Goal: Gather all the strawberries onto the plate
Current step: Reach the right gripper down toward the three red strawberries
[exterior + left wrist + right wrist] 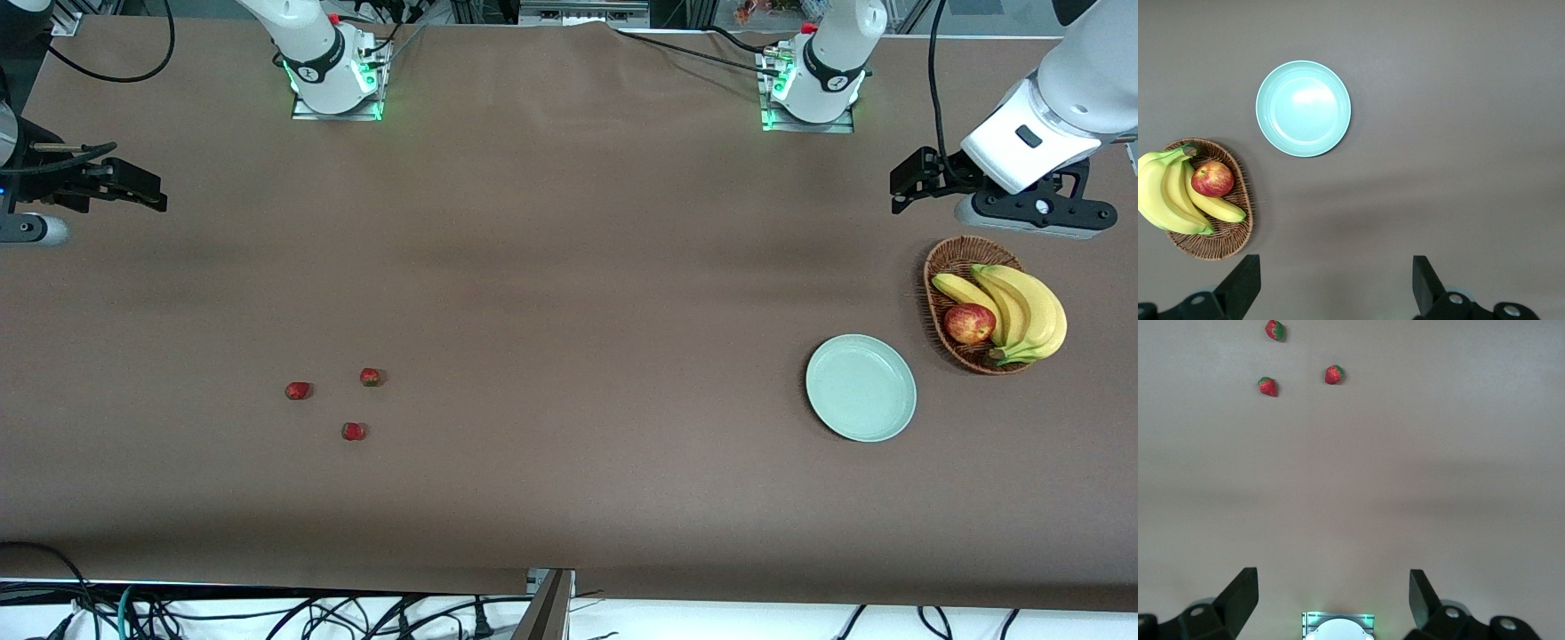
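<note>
Listing the front view first, operator: you have three strawberries, one (298, 390), a second (370, 377) and a third (354, 431), lying loose on the brown desk (569, 267) toward the right arm's end, the third nearest the front camera. You find the plate (861, 388) well apart from them, toward the left arm's end, bare, with a wicker basket (944, 267) just beside it holding bananas (1022, 311) and an apple (969, 323). The right gripper (147, 191) hangs over the desk edge at its own end; the left gripper (916, 182) hangs over the desk beside the basket. Both arms wait.

Left wrist view: you see the plate (1303, 108) empty, the basket (1238, 227) with its fruit near it, and the left gripper (1337, 287) with its fingers spread wide, nothing between them.

Right wrist view: you see the same three berries, first (1275, 330), second (1268, 387) and third (1334, 375), untouched on the desk, and the right gripper (1333, 603) with fingers wide apart and empty.

Progress, as you may judge it: nothing collected yet. All three berries remain to be picked and carried across to the plate.
</note>
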Controlling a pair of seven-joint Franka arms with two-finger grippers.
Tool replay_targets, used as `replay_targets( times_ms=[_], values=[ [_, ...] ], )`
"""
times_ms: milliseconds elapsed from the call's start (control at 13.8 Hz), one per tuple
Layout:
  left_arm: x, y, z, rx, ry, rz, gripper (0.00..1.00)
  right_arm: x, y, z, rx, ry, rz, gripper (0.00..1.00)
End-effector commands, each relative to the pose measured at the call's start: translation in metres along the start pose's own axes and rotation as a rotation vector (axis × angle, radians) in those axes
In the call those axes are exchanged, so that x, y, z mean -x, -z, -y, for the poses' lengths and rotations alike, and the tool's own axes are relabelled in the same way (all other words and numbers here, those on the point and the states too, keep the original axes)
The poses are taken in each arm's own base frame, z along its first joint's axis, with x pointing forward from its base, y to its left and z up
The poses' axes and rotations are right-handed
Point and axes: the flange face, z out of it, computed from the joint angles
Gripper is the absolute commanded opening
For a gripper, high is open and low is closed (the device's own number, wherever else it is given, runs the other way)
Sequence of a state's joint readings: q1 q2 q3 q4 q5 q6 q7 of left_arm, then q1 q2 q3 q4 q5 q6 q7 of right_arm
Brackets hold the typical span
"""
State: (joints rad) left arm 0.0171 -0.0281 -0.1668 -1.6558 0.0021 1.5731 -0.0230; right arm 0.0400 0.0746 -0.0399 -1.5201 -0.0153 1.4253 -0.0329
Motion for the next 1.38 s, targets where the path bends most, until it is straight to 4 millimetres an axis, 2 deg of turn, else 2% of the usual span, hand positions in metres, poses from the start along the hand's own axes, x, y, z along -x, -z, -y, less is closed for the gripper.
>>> replay_targets(
  times_ms=[0,218,580,725,870,1015,1160,1305],
  values=[
    [-0.005,0.005,0.003,-0.01,0.002,-0.007,1.0,-0.002,0.003,0.001,0.008,0.015,0.0,1.0],
    [-0.005,0.005,0.003,-0.01,0.002,-0.007,1.0,-0.003,0.003,0.003,0.006,0.017,-0.004,1.0],
    [-0.005,0.005,0.003,-0.01,0.002,-0.006,1.0,-0.011,-0.009,0.007,0.005,0.02,0.021,1.0],
    [-0.005,0.004,0.003,-0.012,0.002,-0.001,1.0,-0.022,-0.025,0.015,0.015,0.033,0.051,1.0],
    [-0.005,0.004,0.003,-0.01,0.002,-0.001,1.0,-0.045,-0.061,0.016,0.015,0.025,0.103,1.0],
    [-0.005,0.004,0.002,-0.009,0.002,-0.004,1.0,-0.077,-0.102,0.018,0.014,0.026,0.1,1.0],
    [-0.005,0.004,0.002,-0.009,0.001,-0.001,1.0,-0.102,-0.137,0.021,0.014,0.027,0.094,1.0],
    [-0.004,0.003,0.005,-0.012,0.005,0.006,1.0,-0.122,-0.16,0.029,0.015,0.04,0.054,1.0]
  ],
)
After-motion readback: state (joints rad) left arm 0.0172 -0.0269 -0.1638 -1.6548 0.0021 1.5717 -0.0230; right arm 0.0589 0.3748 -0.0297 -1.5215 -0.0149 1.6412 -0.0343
